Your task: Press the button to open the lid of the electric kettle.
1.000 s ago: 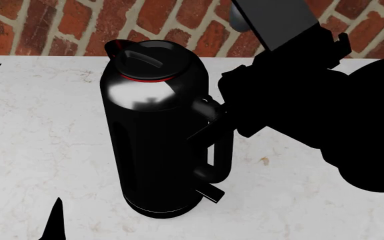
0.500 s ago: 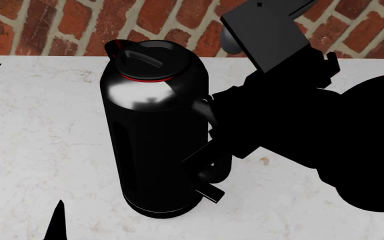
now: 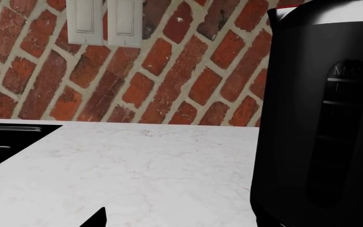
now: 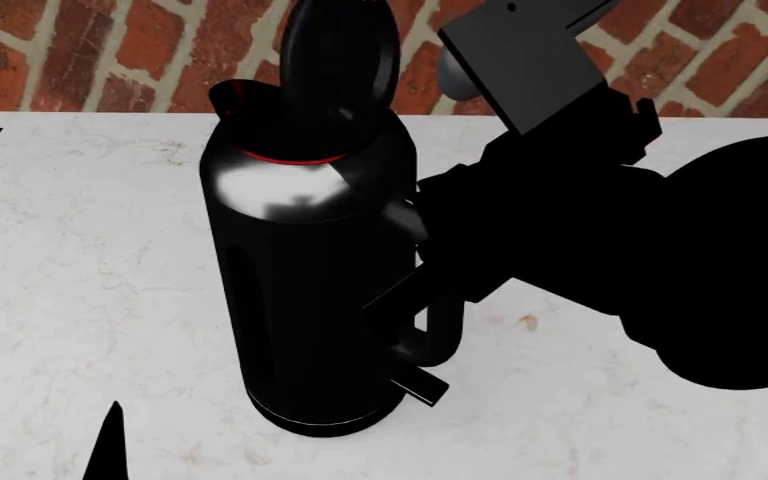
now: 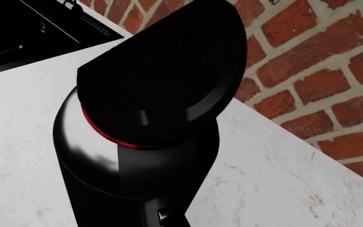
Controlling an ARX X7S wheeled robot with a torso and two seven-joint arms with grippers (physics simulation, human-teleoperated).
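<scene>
In front of the brick wall (image 4: 91, 50), the kettle (image 4: 311, 300) stands on the table (image 4: 77, 250). Its lid (image 4: 340, 60) has just sprung up, so the task looks done. The right pincer (image 4: 418, 250) sits at the handle (image 4: 440, 335), grip hidden; the left pincer (image 4: 37, 440) is spread.

The right gripper (image 4: 424, 235) reaches from the table's right side toward its middle, its jaws hidden, while the left gripper (image 4: 44, 440) hangs spread at the near-left edge.

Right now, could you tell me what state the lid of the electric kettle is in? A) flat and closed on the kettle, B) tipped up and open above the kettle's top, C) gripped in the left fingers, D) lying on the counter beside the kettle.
B: the lid stands raised on edge over the electric kettle, above the red ring, in both the head and right wrist views.
</scene>
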